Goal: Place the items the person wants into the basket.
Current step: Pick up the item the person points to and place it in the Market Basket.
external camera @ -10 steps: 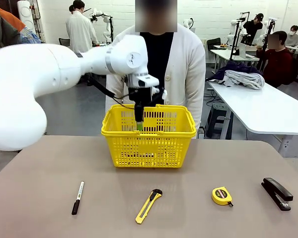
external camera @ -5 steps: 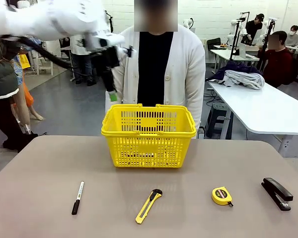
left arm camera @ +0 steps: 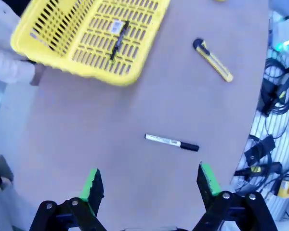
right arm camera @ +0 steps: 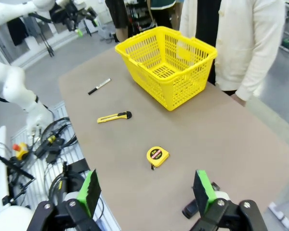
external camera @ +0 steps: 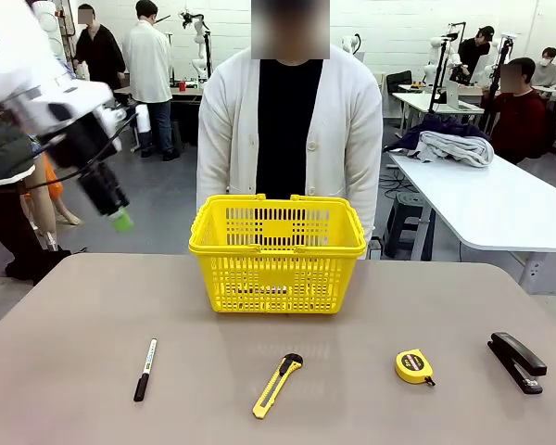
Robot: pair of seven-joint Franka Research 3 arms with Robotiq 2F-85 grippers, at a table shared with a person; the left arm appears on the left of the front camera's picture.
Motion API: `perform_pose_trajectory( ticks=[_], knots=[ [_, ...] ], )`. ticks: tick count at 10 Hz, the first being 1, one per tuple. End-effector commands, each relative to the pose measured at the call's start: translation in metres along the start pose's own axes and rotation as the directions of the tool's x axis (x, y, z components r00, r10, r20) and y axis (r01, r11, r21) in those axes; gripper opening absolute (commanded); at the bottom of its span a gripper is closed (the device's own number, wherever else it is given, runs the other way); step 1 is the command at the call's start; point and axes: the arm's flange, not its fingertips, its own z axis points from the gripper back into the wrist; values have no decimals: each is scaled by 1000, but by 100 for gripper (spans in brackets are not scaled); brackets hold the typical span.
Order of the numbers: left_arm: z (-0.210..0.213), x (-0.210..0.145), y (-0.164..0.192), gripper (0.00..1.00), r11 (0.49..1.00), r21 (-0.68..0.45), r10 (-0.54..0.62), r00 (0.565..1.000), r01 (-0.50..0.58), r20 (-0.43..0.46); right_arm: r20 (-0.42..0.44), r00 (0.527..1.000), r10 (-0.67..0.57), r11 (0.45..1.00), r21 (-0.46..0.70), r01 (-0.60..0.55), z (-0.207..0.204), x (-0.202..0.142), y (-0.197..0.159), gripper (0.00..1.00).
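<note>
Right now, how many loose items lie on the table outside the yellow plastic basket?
4: white-barrelled black-capped marker left, yellow-and-black utility knife centre, round yellow-and-black tape measure right of it, black stapler far right. None look hidden.

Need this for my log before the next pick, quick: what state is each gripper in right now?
Left gripper: open, jaws wide apart, holding nothing.
Right gripper: open, jaws wide apart, holding nothing.

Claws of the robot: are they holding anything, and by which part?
Nothing. The left claw and right claw are both open and empty; the pen lies in the basket.
</note>
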Motion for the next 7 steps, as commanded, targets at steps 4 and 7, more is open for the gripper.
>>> perform_pose_trajectory(
  ticks=[4, 7],
  knots=[
    [-12, -19, 10, 100, 998, -27, 63, 997, -62, 40, 21, 1000, 17, 1000, 11, -17, 0, 0, -2, 100],
    [-11, -25, 3, 100, 999, -13, 41, 999, -40, 27, 21, 1000, 17, 1000, 11, -17, 0, 0, -2, 100]
  ],
)
